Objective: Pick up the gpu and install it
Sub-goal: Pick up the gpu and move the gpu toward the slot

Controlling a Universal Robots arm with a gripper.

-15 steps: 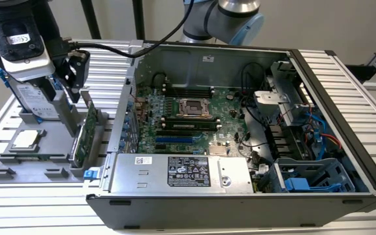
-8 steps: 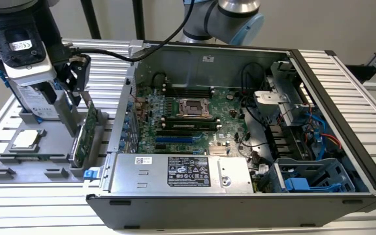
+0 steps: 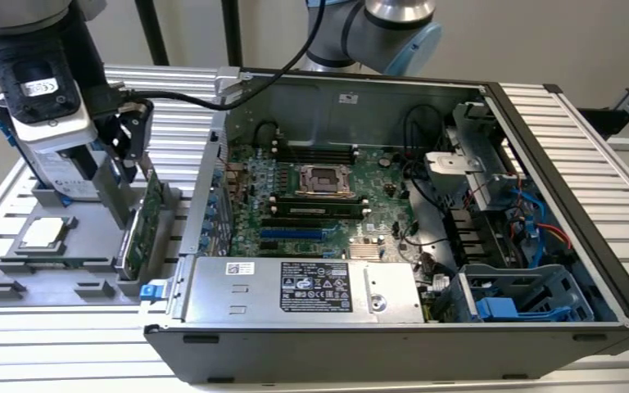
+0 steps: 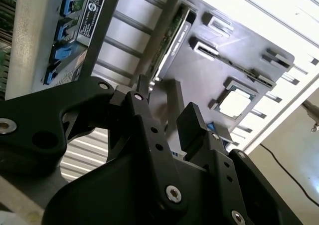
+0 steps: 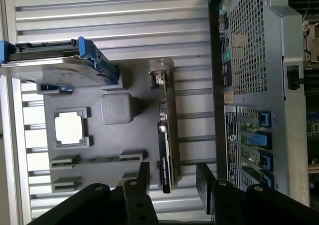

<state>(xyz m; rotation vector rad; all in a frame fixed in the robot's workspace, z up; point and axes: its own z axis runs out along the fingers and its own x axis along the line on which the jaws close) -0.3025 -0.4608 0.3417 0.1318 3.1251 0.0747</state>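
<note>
Hovering at the upper left of the exterior view with the gripper, black fingers spread apart and pinching nothing. Just beneath, at the left of that frame, the gpu: standing on its long edge in a slot of the gray tray, green board upright, outside the case and not yet installed. In both wrist views, one finger to either side of the line of the card's upper edge, silver bracket at the end away from the fingers in the first; impossible to tell whether touching. On the same tray, the small square CPU chip lying flat at the far left, and the hard drive in its blue frame standing upright by the arm's wrist. Filling the centre and right of the exterior view, the open computer case with the motherboard inside, just beside the tray. Under everything, the slatted metal table
</note>
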